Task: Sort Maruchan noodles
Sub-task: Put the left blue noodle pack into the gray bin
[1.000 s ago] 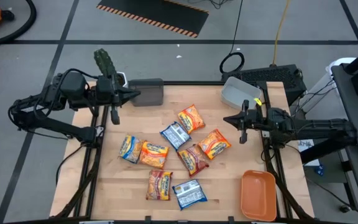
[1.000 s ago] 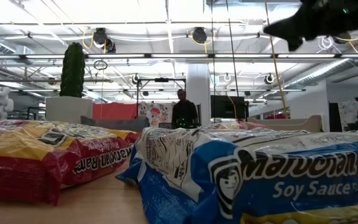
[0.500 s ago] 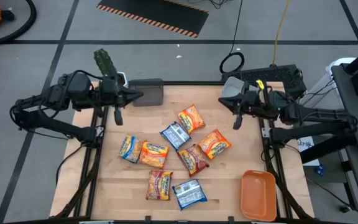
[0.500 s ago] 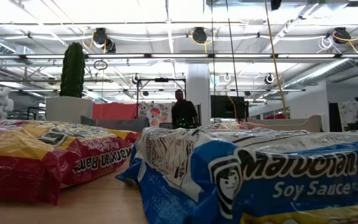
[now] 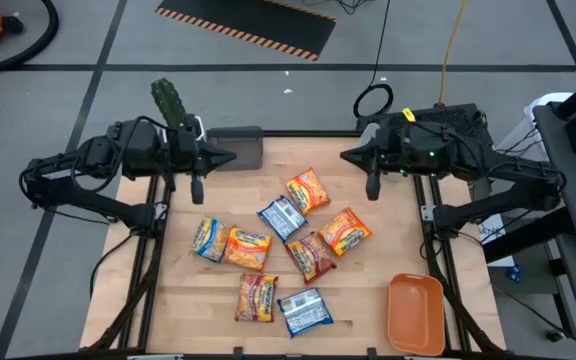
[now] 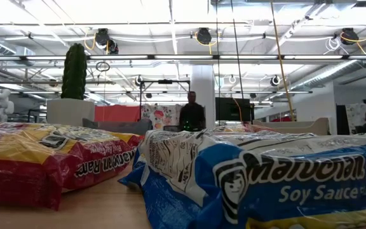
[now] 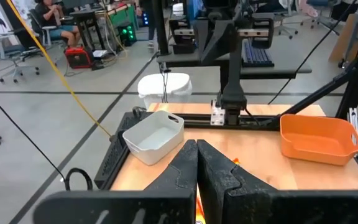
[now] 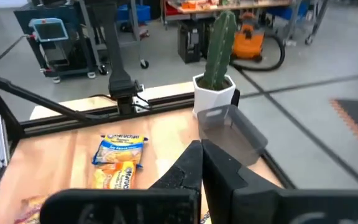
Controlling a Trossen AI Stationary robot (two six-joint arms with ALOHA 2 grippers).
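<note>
Several Maruchan noodle packets lie flat in the middle of the table: orange ones [image 5: 308,190] [image 5: 345,231] [image 5: 248,248], blue-white ones [image 5: 282,217] [image 5: 304,311], dark red-brown ones [image 5: 311,255] [image 5: 257,297]. The low view shows a blue-white packet [image 6: 265,184] and a red-yellow one [image 6: 43,159] up close. My left gripper [image 5: 230,157] [image 7: 197,165] hangs shut above the far left of the table. My right gripper [image 5: 347,157] [image 8: 202,162] hangs shut above the far right. Both stand clear of the packets.
A dark grey bin [image 5: 236,148] [image 8: 232,127] and a potted cactus [image 5: 168,98] sit at the far left. A light bin [image 7: 154,135] sits at the far right, under my right arm in the high view. An orange tray [image 5: 415,312] rests at the near right corner.
My right gripper has swung toward the table's far edge and a little left, rising out of the low view, and its arm now covers the light bin. My left gripper has edged slightly toward the right. The packets have not moved.
</note>
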